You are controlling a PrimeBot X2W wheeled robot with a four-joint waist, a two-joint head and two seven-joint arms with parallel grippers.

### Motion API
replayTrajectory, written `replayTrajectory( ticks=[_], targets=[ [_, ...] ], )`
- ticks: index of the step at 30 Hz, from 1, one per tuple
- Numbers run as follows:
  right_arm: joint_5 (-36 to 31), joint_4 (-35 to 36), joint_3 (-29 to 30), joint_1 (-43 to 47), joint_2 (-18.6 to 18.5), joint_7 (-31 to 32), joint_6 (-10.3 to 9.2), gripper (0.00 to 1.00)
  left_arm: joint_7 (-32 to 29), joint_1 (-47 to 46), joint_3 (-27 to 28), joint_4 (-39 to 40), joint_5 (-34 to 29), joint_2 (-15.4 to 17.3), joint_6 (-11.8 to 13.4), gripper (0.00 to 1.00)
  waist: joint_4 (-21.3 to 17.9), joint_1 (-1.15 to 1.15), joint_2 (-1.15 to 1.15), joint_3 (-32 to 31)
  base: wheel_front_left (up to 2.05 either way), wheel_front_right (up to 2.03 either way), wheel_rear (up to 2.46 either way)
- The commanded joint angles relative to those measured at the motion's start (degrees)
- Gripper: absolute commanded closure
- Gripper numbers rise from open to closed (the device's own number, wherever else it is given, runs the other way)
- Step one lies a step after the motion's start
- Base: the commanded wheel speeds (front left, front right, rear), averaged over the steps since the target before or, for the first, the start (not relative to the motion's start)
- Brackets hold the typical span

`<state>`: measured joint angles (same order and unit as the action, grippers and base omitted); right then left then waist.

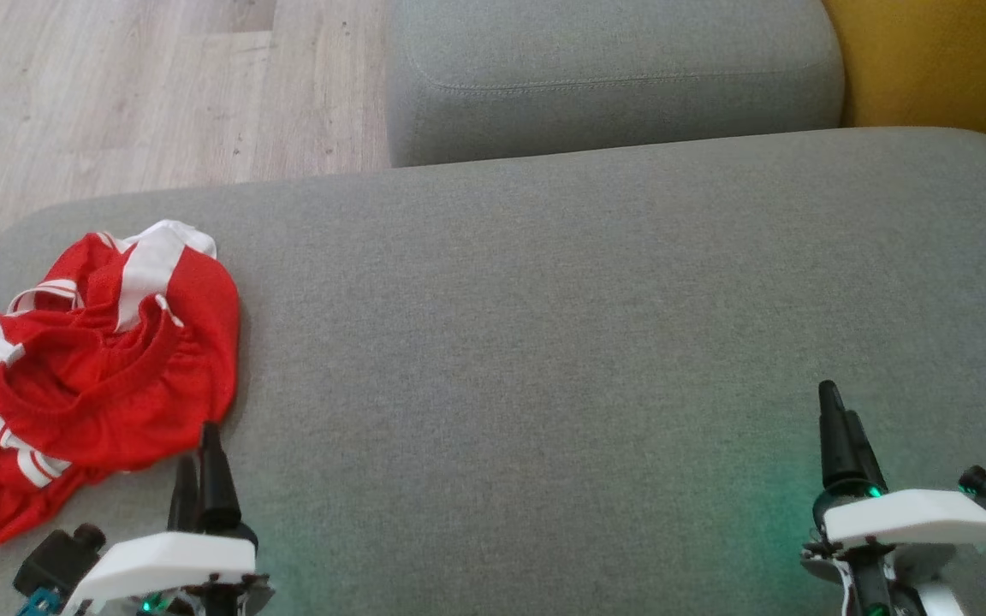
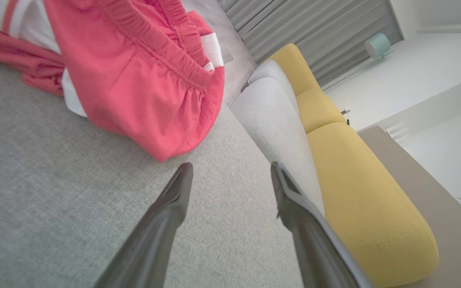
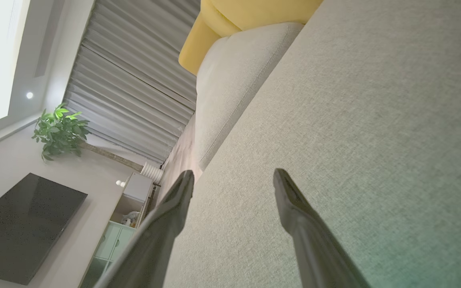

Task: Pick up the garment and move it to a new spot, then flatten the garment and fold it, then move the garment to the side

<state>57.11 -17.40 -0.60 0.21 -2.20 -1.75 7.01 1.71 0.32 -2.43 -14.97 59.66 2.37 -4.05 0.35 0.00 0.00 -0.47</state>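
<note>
The garment [image 1: 91, 376] is a crumpled red piece with white stripes and an elastic waistband, lying at the left end of the grey cushion [image 1: 544, 325]. My left gripper [image 1: 200, 445] is at the lower left, just right of the garment's near edge, open and empty. In the left wrist view the garment [image 2: 134, 76] lies just beyond the open left gripper [image 2: 230, 170], apart from it. My right gripper [image 1: 835, 411] sits at the lower right over bare cushion, open with nothing in it. In the right wrist view the open right gripper [image 3: 233, 176] points across bare grey fabric.
A second grey cushion [image 1: 613, 77] stands behind the first, with yellow upholstery [image 1: 938, 60] at the far right. Wooden floor [image 1: 116, 94] lies beyond the cushion's left and far edges. The garment's left part hangs near the cushion's left edge.
</note>
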Motion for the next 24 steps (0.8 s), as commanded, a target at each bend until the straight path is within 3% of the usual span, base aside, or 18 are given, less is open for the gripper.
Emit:
replayTrajectory(
  ticks=[1,24],
  targets=[
    [-2.07,2.34,-1.07,-3.27,-0.35,-0.99,0.21,0.00,0.94,-2.98,0.12,2.18,-1.96,0.32,0.22,0.00,0.02,0.00,0.00,-0.07,0.00,0.00,0.00],
    [-17.44,1.87,-5.20,-3.72,-0.45,-4.71,0.29,0.00,4.69,-2.47,-2.34,3.01,-17.72,0.38,0.99,0.00,0.17,0.00,0.00,-1.74,0.00,0.00,0.00]
  ],
)
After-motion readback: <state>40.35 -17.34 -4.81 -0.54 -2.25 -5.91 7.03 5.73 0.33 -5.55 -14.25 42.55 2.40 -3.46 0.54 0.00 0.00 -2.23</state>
